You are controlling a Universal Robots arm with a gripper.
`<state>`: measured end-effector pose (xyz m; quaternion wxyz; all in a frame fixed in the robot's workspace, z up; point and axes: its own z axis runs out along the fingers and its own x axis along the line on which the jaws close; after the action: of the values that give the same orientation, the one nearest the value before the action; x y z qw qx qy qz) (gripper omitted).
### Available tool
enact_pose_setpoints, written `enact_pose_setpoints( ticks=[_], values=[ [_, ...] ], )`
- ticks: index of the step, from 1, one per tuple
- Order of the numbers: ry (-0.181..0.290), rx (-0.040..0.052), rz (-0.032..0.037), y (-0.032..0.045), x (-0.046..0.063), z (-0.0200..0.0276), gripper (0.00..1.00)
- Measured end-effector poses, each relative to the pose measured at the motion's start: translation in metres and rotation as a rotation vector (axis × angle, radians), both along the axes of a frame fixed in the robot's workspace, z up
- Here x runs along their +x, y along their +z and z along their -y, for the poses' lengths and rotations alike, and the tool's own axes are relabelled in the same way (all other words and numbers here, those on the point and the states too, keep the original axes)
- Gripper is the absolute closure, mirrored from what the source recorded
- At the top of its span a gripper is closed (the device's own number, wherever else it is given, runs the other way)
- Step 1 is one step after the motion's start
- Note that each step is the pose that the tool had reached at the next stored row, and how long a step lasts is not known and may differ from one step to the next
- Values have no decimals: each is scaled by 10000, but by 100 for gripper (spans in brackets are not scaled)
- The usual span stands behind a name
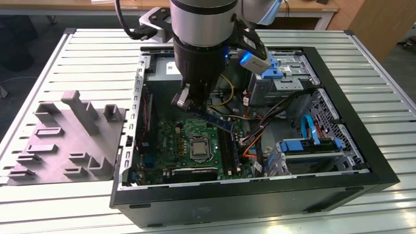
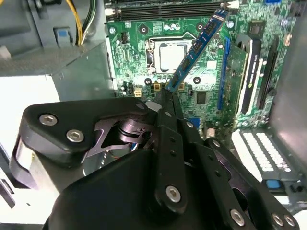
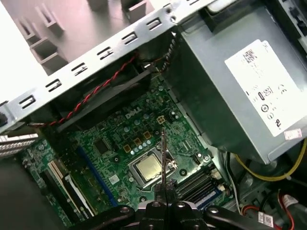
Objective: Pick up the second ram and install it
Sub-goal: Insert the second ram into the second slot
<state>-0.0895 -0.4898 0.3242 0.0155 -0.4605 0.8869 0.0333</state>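
Memory stick, a single one, hangs tilted over the one silver processor socket, pinched at one end by the closed claw of the lone arm, which reaches straight down into the open computer case.

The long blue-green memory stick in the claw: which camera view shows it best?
The second wrist view: the long blue-green memory stick shows its flat face with black chips, held at one end by the claw. The exterior view shows it slanted below the arm; the first wrist view shows it edge-on.
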Motion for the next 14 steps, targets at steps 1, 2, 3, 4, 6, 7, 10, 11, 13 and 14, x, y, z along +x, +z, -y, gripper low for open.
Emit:
enact_pose_setpoints(
  ticks=[1,2,3,4,6,7,10,11,13,14],
  values=[
    [-176,1,1,-1,0,0,89],
    [-351,0,0,-1,0,0,89],
    [-522,0,0,-1,0,0,89],
    [-697,1,1,-1,0,0,89],
    [-1049,0,1,-2,0,0,89],
    [-1229,0,0,-2,0,0,89],
    [-1784,1,0,-4,0,0,89],
    [-1966,1,0,-4,0,0,89],
    [-2325,0,0,-5,0,0,89],
    [-2505,0,0,-6,0,0,89]
  ],
)
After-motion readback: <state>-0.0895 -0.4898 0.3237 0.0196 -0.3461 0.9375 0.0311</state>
